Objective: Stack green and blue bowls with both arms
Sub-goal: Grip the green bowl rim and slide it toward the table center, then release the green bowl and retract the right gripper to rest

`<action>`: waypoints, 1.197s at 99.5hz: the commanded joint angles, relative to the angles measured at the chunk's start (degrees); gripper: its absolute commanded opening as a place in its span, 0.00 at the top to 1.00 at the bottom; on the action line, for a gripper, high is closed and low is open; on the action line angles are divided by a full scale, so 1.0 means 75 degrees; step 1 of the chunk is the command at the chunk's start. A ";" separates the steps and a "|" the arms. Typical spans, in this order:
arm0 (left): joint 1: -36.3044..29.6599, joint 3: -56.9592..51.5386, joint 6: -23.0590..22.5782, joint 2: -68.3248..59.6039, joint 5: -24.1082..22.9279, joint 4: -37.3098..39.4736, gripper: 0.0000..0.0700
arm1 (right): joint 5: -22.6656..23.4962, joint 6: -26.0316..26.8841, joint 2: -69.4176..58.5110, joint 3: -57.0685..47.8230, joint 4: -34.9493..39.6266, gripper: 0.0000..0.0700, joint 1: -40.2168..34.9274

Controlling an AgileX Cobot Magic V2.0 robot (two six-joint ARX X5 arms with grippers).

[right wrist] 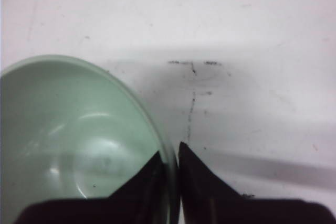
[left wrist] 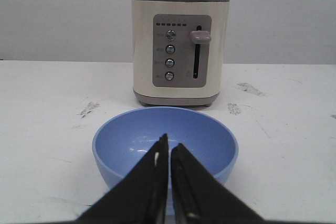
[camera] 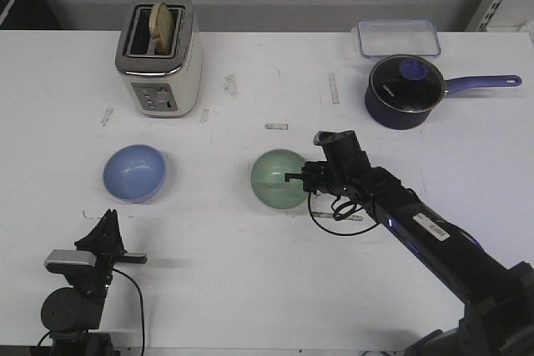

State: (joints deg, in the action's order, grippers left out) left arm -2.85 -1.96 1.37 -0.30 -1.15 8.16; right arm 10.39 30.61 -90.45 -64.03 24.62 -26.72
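Straddling the green bowl (right wrist: 79,140) rim, right fingers (right wrist: 194,182) (front view unclear).

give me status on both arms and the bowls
Right end effector shut on green bowl rim. Left end effector shut, empty, short of blue bowl. Bowls apart, unstacked. Nothing lies between them.

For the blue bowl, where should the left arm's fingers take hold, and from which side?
Probably the rim nearest the left gripper, one finger inside the wall and one outside. The blue bowl sits upright and open, its wall thin and smooth, so the body gives no purchase. The toaster stands behind it, so coming from the robot's side looks clearest. The fingers are shut now and would need to open first.
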 commanded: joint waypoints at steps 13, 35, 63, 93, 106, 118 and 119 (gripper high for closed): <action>0.0006 0.0166 -0.0067 0.0015 0.0006 0.0117 1.00 | 0.0009 0.0152 -0.0440 -0.0117 -0.0099 0.98 -0.0189; 0.0009 0.0166 -0.0067 0.0015 0.0006 0.0117 1.00 | 0.0012 0.0149 -0.0501 -0.0117 -0.0181 0.77 -0.0251; 0.0009 0.0166 -0.0067 0.0015 0.0006 0.0117 1.00 | 0.0125 -0.0472 0.0408 -0.0119 0.0221 0.53 0.0044; 0.0009 0.0166 -0.0067 0.0015 0.0006 0.0117 1.00 | -0.0807 -0.2710 0.2034 0.0041 0.0833 0.54 0.0799; 0.0006 0.0166 -0.0067 0.0015 0.0006 0.0117 1.00 | -0.1638 -0.3314 0.2801 0.0624 0.0425 0.69 0.1297; 0.0006 0.0166 -0.0067 0.0015 0.0006 0.0117 1.00 | -0.1786 -0.3751 0.3410 0.1262 -0.0052 1.00 0.1731; 0.0009 0.0166 -0.0064 0.0015 0.0006 0.0117 1.00 | -0.1786 -0.3765 0.3453 0.1309 -0.0087 1.00 0.1766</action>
State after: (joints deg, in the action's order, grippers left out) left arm -2.85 -1.96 1.37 -0.30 -1.15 8.16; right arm -3.01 6.24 -65.41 -55.46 25.26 -14.11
